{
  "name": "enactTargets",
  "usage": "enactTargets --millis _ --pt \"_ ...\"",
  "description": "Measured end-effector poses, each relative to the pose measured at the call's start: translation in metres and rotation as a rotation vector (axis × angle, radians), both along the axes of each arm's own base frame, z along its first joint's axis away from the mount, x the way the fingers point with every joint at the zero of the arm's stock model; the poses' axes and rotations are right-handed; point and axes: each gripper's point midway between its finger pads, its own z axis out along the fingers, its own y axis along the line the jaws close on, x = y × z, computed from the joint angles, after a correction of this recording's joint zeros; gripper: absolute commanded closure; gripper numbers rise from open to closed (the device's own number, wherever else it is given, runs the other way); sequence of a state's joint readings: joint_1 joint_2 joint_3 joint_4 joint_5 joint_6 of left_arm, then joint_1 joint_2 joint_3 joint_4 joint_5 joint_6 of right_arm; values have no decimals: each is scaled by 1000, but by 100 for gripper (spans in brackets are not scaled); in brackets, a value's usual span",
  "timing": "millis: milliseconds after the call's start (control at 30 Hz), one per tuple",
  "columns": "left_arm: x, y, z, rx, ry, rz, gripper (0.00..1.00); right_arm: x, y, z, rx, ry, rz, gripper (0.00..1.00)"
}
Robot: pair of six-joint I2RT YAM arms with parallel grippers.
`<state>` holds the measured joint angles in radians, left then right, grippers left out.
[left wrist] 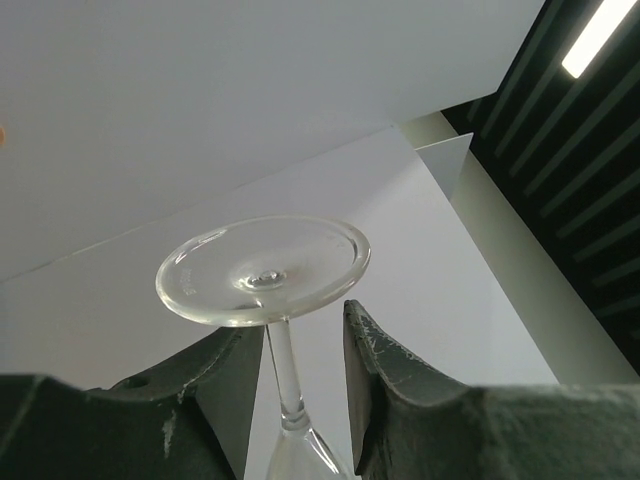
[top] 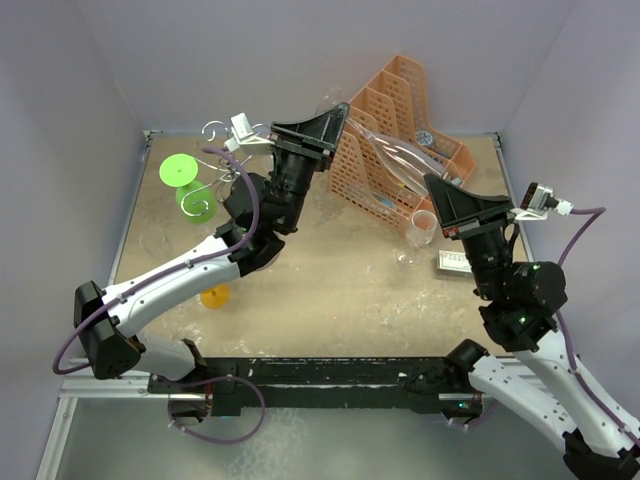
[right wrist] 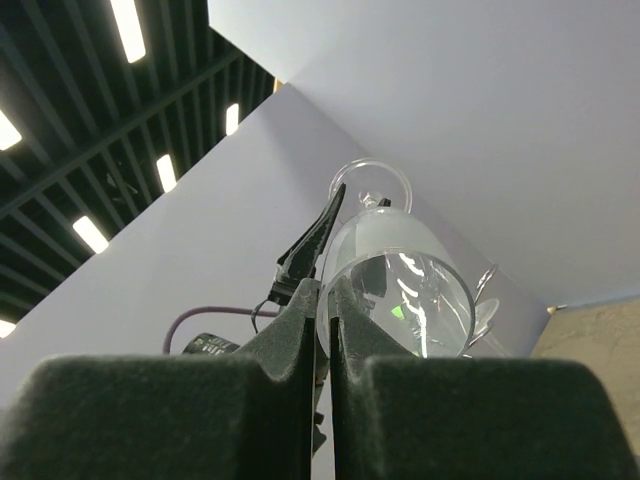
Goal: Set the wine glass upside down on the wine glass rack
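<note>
Checking the hold: the wine glass [top: 385, 150] is in the air between the two arms. In the top view it crosses the orange file organiser [top: 400, 100], foot toward the left hand [top: 335, 128], bowl toward the right hand [top: 438, 190]. (A)

Which one has it? (B)

Right, by my read. The right wrist view shows its fingers [right wrist: 285, 340] pressed nearly together on the wall of the bowl at the rim. The left hand looks released: its wrist view has the stem between the fingers with a clear gap on one side, foot just beyond the tips. (A)

Rim pinch on thin glass — not great. (B)

Agreed. It's light, rigid, slick and brittle, so a hard squeeze there could chip it. I'd take the stem just under the foot — the foot then stops any slide. (A)

Rack? (B)

The wine glass rack [top: 212, 131] shows only from the top camera. It's at the far left of the tabletop [top: 330, 290], beside a green stand [top: 178, 172], well apart from the glass. Both wrist views look up at walls and ceiling. The top view can't resolve finger contact; the wrist views can. (A)
</note>
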<state>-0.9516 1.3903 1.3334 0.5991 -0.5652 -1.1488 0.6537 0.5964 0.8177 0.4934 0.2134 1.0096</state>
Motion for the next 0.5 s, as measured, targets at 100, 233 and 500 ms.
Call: enactTargets --millis 100,233,500 --pt "1 1 -1 6 3 12 66 -2 3 0 -6 -13 18 100" --pt "2 2 -1 5 6 18 76 -4 8 1 -20 -25 41 100" --pt "2 7 3 -9 0 38 100 -4 13 -5 -45 -15 56 86"
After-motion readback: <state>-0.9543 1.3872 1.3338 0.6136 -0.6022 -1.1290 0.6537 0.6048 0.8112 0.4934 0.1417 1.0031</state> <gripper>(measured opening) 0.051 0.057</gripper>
